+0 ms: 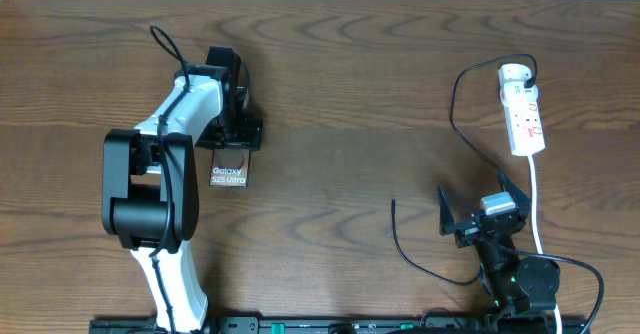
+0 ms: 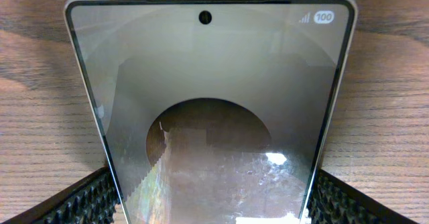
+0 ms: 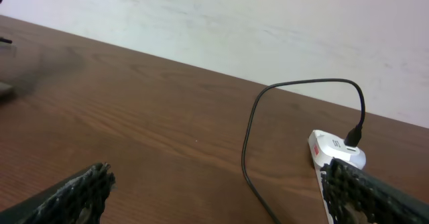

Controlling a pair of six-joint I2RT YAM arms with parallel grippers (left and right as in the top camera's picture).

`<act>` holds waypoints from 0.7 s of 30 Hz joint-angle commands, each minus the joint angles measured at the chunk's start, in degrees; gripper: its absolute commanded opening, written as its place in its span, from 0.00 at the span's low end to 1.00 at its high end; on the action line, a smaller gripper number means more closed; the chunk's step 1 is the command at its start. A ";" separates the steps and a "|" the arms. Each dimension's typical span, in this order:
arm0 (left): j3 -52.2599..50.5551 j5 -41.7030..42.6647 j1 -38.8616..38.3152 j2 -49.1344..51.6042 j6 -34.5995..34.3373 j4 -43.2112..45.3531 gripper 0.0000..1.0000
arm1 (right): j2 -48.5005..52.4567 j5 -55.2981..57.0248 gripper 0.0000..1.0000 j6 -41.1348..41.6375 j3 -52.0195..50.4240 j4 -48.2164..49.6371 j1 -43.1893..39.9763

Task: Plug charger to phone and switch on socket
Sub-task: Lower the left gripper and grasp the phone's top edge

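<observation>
The phone (image 1: pixel 228 174) lies flat on the table, a dark slab with "Galaxy S25 Ultra" lettering. In the left wrist view the phone (image 2: pixel 208 83) fills the frame, its two long edges against the pads of my left gripper (image 2: pixel 211 200), which is closing on it. In the overhead view my left gripper (image 1: pixel 236 134) sits over the phone's middle. The socket (image 1: pixel 524 114) lies at the far right, with the charger (image 1: pixel 453 104) plugged into its far end. The cable's free tip (image 1: pixel 393 204) lies left of my right gripper (image 1: pixel 478 204), which is open, empty and above the table (image 3: pixel 218 184).
The socket's white cord (image 1: pixel 535 209) runs toward the front edge beside the right arm. In the right wrist view the black charger cable (image 3: pixel 248 137) loops across the wood from the socket (image 3: pixel 328 150). A pale wall stands behind the table's far edge.
</observation>
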 commanded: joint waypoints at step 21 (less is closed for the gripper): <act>-1.38 -0.94 -0.07 0.90 0.00 0.09 0.71 | -0.15 0.15 0.99 -0.42 -0.07 -0.26 0.33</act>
